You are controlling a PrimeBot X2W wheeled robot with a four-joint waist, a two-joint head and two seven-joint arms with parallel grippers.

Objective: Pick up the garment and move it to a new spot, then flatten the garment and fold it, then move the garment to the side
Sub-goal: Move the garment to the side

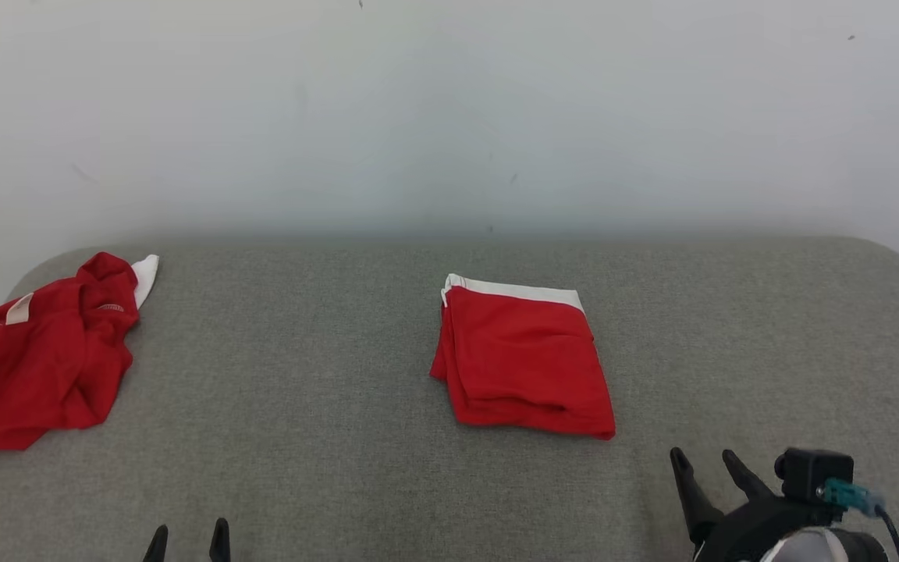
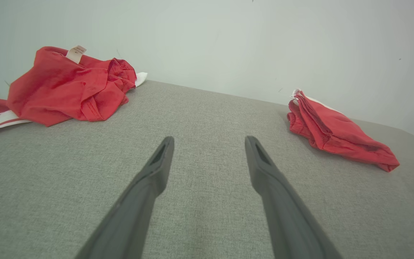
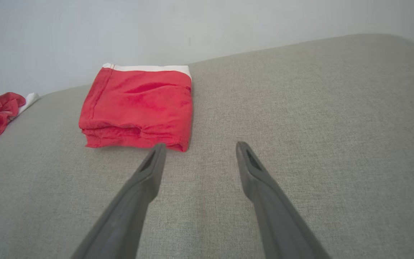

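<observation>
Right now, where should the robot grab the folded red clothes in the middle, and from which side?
Probably the thick near edge of the folded garment, coming in low from the robot's own side with the open right gripper, which sits closest. The folded layers stack up along that edge and face the fingers, so one pinch could catch them all.

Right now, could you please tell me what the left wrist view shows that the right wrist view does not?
Left wrist, not right: the open left gripper and the tag on the crumpled garment. Right wrist, not left: the open right gripper and the full white band of the folded garment. Both: the two red garments, apart on the grey surface, and the wall.
</observation>
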